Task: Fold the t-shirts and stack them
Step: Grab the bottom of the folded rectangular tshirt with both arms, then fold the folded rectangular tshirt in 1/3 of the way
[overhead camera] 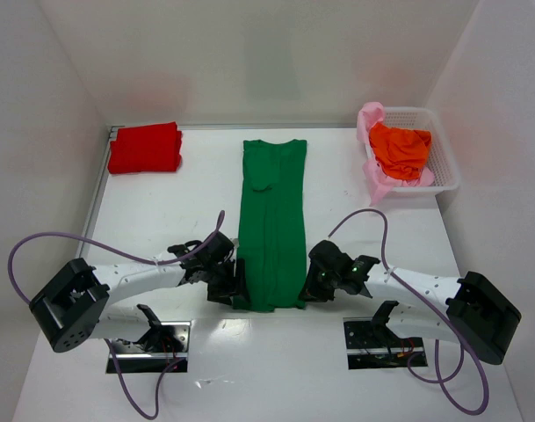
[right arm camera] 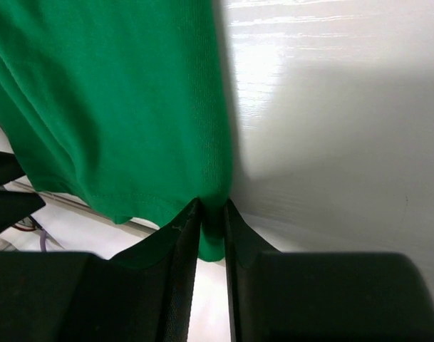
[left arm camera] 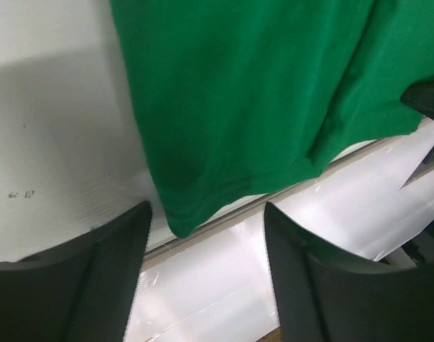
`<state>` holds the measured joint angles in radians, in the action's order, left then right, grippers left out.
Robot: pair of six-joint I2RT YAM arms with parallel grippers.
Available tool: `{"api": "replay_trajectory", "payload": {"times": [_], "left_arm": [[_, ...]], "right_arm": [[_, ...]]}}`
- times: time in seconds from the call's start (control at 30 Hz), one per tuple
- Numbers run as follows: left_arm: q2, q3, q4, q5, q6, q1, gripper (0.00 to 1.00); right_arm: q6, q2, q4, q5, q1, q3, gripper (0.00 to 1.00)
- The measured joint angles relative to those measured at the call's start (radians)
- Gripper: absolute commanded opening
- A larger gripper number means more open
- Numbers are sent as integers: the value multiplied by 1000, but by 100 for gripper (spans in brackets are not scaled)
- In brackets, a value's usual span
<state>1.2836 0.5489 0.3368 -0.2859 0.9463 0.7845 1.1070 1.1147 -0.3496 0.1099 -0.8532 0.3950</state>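
Green shirt (overhead camera: 271,224): lies flat at mid-table, folded lengthwise into a long narrow strip. It runs from the far side toward the arm bases. Collar end far, hem end near. A small fold or lump shows in the far third.

Right gripper (right arm camera: 211,210): at the near right corner of the strip. Fingers nearly together, with the green hem corner pinched between them. Cloth fills the narrow gap, so the corner is grasped.

Left gripper (left arm camera: 206,214): at the near left corner of the strip. Fingers (left arm camera: 95,285) stand wide apart. The hem corner lies on the table between them, and neither finger visibly touches it. Released, nothing gripped.

Red shirt (overhead camera: 146,148): folded into a compact rectangle at the far left corner of the table (overhead camera: 162,220), well apart from the green strip.

Orange shirt (overhead camera: 401,149): crumpled inside the basket (overhead camera: 444,171) at the far right.

Pink shirt (overhead camera: 372,119): also in the basket, under the orange one. It spills over the basket's left rim, with part of it hanging down onto the table.

Both arms reach inward from the near edge, one on each side of the hem.
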Motion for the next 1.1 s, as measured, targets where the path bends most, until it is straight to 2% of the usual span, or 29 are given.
{"api": "replay_trajectory", "payload": {"times": [0.3,0.43,0.47,0.6,0.87,1.1], "left_arm": [[16,-8,-2,11,27,0,54],[35,-8,-18,0,28,0,38],[42,-9,-23,-1,28,0,28],[63,-9,-28,0,30,1,0],[65,19,15,25,23,2,0],[59,177,93,86,-16,1,0]], "right_arm": [[-1,0,-1,-2,0,5,14],[-1,0,-1,-2,0,5,8],[-1,0,-1,-2,0,5,8],[-1,0,-1,-2,0,5,2],[-2,1,-16,-4,0,57,0],[-28,18,-61,-48,0,216,0]]}}
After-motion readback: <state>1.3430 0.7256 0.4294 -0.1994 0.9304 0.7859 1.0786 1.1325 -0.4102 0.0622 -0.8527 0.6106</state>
